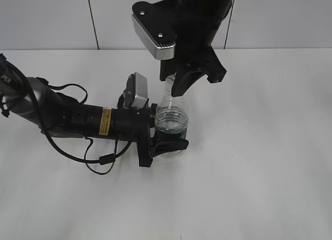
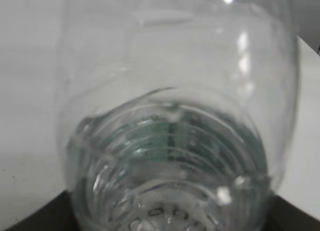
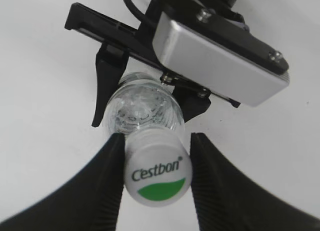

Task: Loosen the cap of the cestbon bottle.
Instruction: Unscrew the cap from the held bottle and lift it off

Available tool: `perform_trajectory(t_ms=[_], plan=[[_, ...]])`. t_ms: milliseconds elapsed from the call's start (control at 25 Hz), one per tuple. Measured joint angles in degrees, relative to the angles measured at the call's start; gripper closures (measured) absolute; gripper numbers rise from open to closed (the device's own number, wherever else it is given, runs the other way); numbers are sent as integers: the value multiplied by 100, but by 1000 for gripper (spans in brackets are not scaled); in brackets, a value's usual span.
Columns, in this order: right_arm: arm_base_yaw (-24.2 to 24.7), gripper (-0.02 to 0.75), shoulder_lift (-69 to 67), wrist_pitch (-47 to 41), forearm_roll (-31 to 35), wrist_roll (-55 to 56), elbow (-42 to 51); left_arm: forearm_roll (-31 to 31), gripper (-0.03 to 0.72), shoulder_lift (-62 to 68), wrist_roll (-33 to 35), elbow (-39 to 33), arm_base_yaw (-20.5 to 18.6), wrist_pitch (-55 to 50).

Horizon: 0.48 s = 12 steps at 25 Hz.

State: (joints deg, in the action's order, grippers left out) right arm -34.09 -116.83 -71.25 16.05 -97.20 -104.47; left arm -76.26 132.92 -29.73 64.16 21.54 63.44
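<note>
Right wrist view: cap, white with a green patch and "C'estbon" print, sits between the two black fingers of the right claw, which close on its sides.
Bottle: cestbon bottle stands upright on the white table, near its middle, well away from every edge.
Left claw: left claw reaches in level from the left side and clamps the lower body of the bottle.
Right claw: comes down from above the far side, partly closed, gripping only the cap.
Left wrist view: clear ribbed bottle wall fills the frame, pressed close to the camera.
Step in hand: twisting the cap, by my judgement, while the body is held fixed.
Doing it well: keep the lower grip firm but not crushing; turn about the bottle's own axis; avoid pulling sideways, which could tilt it.
</note>
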Motion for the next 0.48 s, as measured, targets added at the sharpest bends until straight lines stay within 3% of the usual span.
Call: perform_trajectory(t_ms=[480], plan=[[0, 435, 0, -23, -48, 461, -30, -28, 287, 0, -11, 0, -6, 22]])
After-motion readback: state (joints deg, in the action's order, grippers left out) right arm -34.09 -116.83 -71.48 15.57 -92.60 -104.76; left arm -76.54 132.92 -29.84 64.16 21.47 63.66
